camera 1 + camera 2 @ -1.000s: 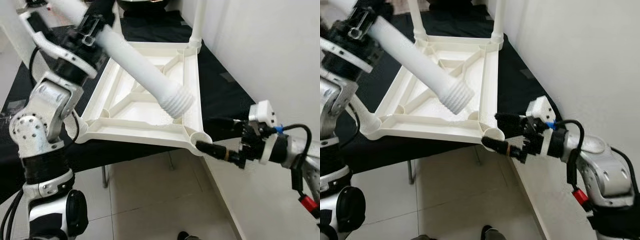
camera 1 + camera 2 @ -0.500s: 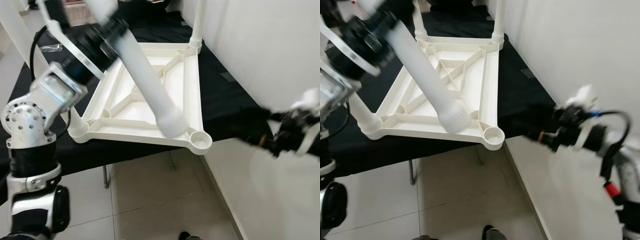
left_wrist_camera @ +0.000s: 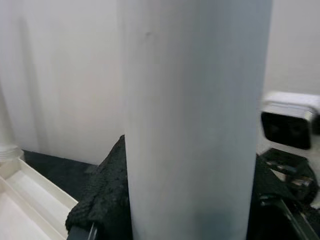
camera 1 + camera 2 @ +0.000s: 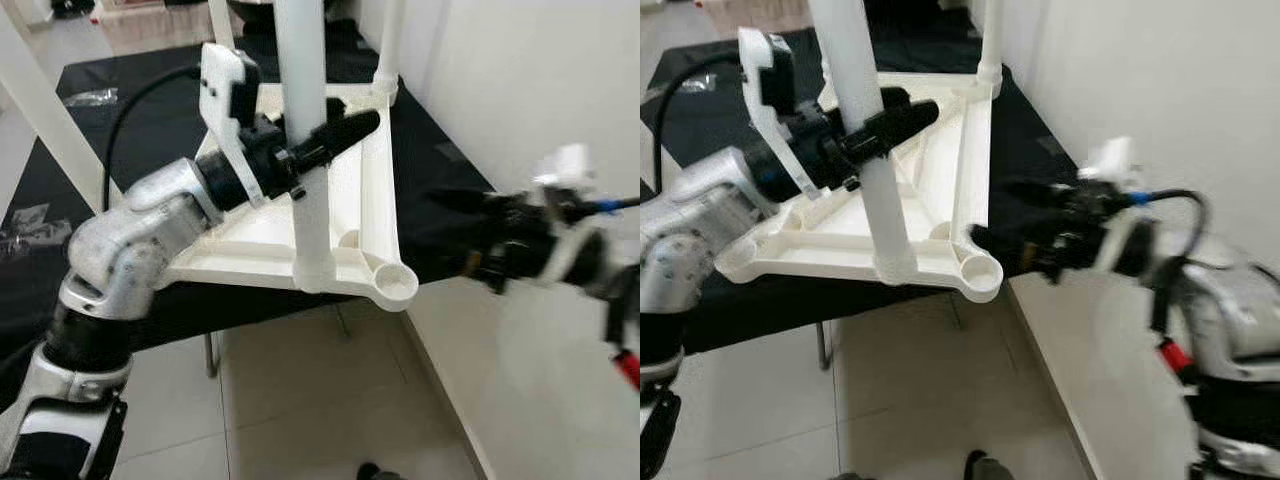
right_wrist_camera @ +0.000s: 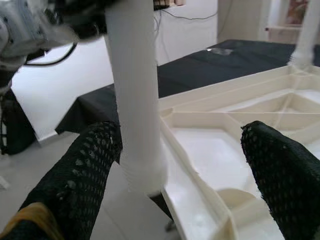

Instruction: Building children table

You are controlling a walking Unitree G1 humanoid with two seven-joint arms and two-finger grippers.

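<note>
Left gripper (image 4: 318, 140) is clamped on the long white plastic table leg (image 4: 305, 120), black fingers (image 4: 345, 128) either side of it, holding it upright. Leg's ribbed lower end sits at the near edge of the upside-down white plastic tabletop (image 4: 375, 200), just beside the open round corner socket (image 4: 398, 283), not in it. Tabletop lies on the black-clothed table (image 4: 150, 110), near corner hanging past the edge over the tiled floor (image 4: 300, 400). Right gripper (image 4: 1015, 235) hangs open near that corner, fingers wide apart, touching nothing. Another leg (image 4: 388, 45) stands in the far corner by the white wall (image 4: 520, 80).
</note>
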